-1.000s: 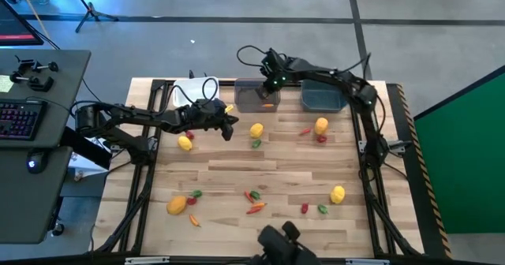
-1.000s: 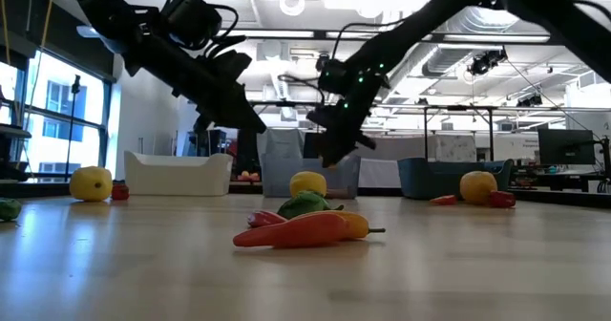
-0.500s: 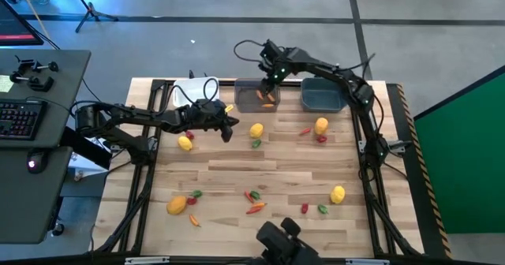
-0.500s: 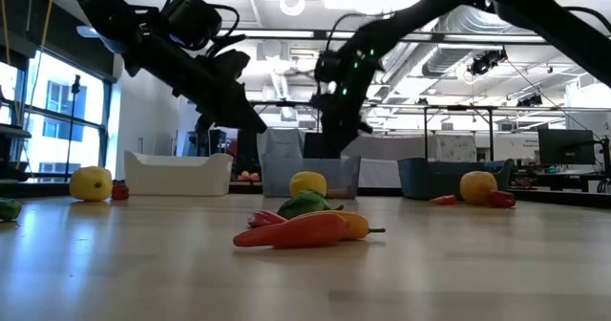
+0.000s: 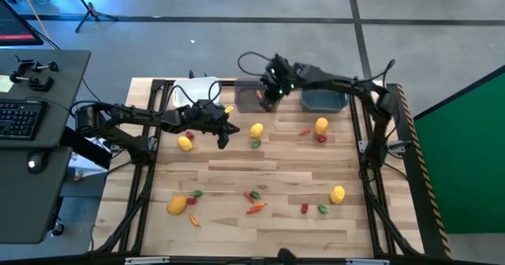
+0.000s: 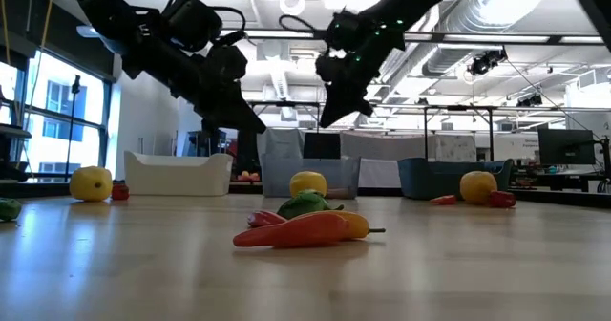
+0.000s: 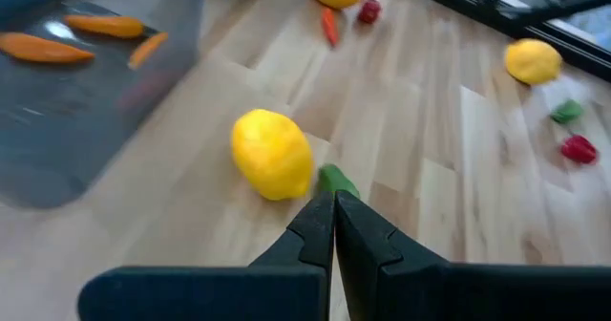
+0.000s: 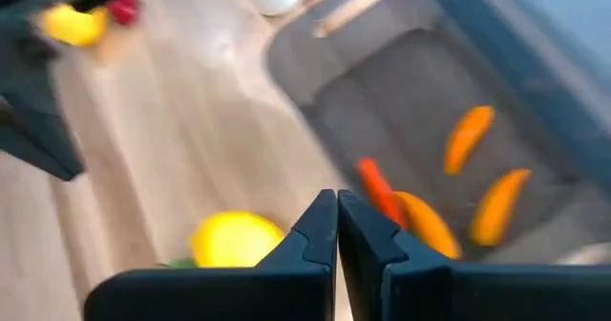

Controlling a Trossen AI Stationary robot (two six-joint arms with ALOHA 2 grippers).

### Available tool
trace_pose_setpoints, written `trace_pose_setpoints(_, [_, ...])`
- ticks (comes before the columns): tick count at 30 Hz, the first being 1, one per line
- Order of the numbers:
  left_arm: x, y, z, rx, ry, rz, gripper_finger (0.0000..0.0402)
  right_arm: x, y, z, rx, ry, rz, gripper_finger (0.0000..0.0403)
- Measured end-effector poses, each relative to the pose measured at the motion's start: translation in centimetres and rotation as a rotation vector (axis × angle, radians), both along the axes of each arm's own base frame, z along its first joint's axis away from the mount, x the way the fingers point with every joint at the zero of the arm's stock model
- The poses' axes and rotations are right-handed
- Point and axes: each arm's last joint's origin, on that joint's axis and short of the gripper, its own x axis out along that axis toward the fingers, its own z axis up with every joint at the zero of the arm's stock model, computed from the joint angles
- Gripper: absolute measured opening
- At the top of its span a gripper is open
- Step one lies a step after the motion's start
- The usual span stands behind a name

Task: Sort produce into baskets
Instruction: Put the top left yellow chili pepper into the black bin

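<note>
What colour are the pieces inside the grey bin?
Orange, best seen in the right wrist view: carrot-shaped pieces in the grey bin.

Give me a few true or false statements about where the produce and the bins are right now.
1. The grey bin holds orange carrot pieces. True.
2. The right pincer carries a carrot. False: it is shut and empty.
3. A yellow fruit lies on the table beside a green piece. True.
4. All yellow fruits are in the white bin. False: several lie on the table.
</note>
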Motion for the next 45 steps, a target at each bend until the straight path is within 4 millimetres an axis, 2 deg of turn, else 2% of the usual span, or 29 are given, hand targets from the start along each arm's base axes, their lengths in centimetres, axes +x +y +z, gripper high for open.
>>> trace_pose_setpoints(5, [0.0, -0.2, -0.1, -0.02, 0.002, -0.062, 0.0, -1.6, 4.6, -0.8, -0.006, -0.167, -0.048, 0.0])
trace_pose_setpoints(8, [0.3, -0.5, 0.4, -0.018, 0.045, -0.118, 0.0, -3.6, 7.1, -1.5, -0.006, -0.17, -0.099, 0.0])
trace_pose_setpoints(12, [1.0, -1.5, 1.7, 0.036, 0.17, -0.241, 0.0, -6.7, 9.3, -1.9, 0.016, -0.173, -0.133, 0.0])
trace_pose_setpoints(15, [1.6, -2.8, 3.4, 0.068, 0.243, -0.341, 0.0, -8.9, 10.2, -2.2, 0.029, -0.174, -0.14, 0.0])
trace_pose_setpoints(20, [2.0, -6.4, 5.5, 0.069, 0.349, -0.501, 0.0, -12.0, 11.0, -2.5, 0.007, -0.188, -0.117, 0.0])
trace_pose_setpoints(25, [1.2, -11.1, 5.7, -0.005, 0.477, -0.592, 0.0, -14.1, 11.1, -3.4, 0.008, -0.189, -0.071, 0.0])
trace_pose_setpoints(30, [-0.3, -16.6, 5.6, -0.054, 0.549, -0.649, 0.0, -14.8, 11.0, -3.8, 0.002, -0.174, -0.019, 0.0])
trace_pose_setpoints(35, [-2.4, -21.6, 5.5, -0.008, 0.568, -0.687, 0.0001, -14.9, 10.9, -3.8, 0.0, -0.174, 0.012, 0.0])
trace_pose_setpoints(39, [-3.7, -23.8, 5.5, -0.007, 0.569, -0.7, 0.0017, -14.9, 10.7, -3.8, -0.011, -0.172, 0.015, 0.0])
trace_pose_setpoints(45, [-4.6, -25.4, 4.8, 0.008, 0.612, -0.738, 0.0066, -15.0, 10.6, -3.8, -0.013, -0.172, 0.006, 0.0])
